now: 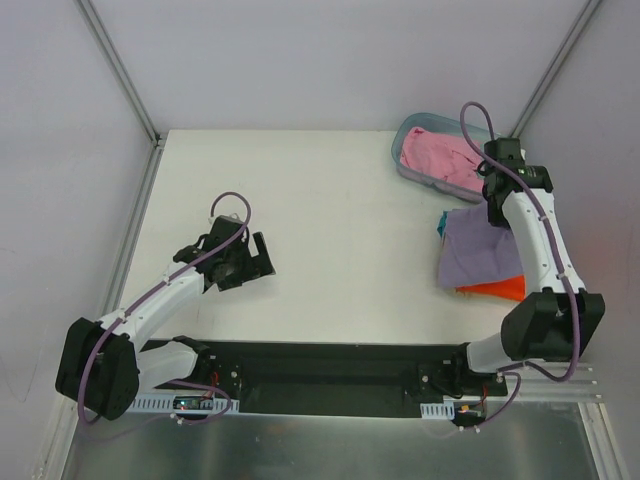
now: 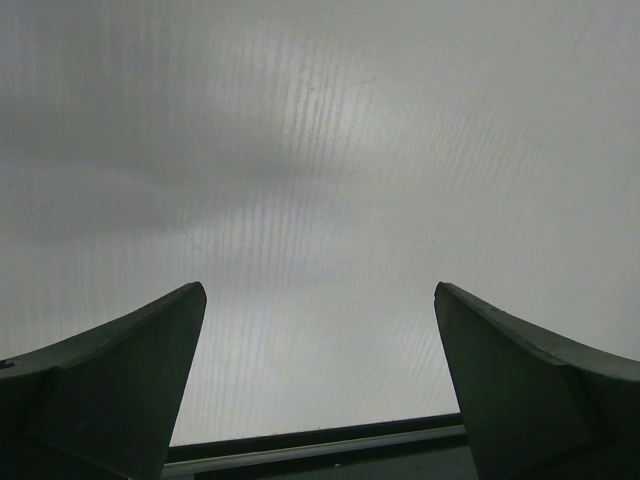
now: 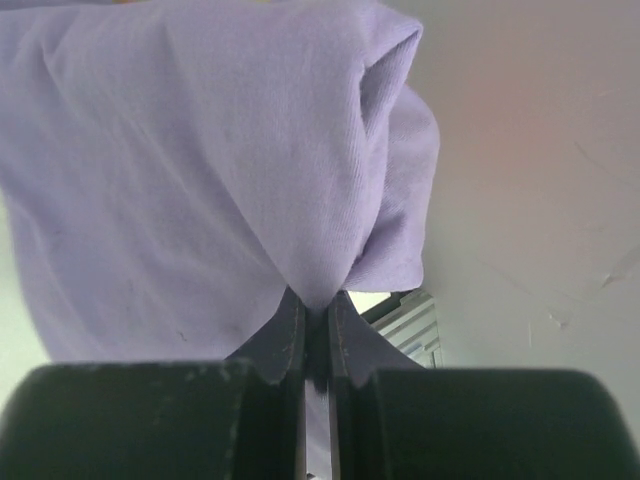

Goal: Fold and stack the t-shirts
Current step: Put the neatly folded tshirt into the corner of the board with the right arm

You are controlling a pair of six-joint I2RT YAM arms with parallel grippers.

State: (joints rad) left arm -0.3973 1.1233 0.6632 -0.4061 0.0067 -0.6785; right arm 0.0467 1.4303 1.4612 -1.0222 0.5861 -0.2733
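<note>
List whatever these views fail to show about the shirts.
- Orange t-shirt: top view, only an edge shows under the lavender t-shirt; its fold is hidden.
- Teal t-shirt: top view, a sliver beside the lavender one.
- Pink t-shirt: top view, bunched in the tub, partly behind the right arm.
- Right wrist view: lavender cloth pinched in the right hand blocks the stack.
</note>
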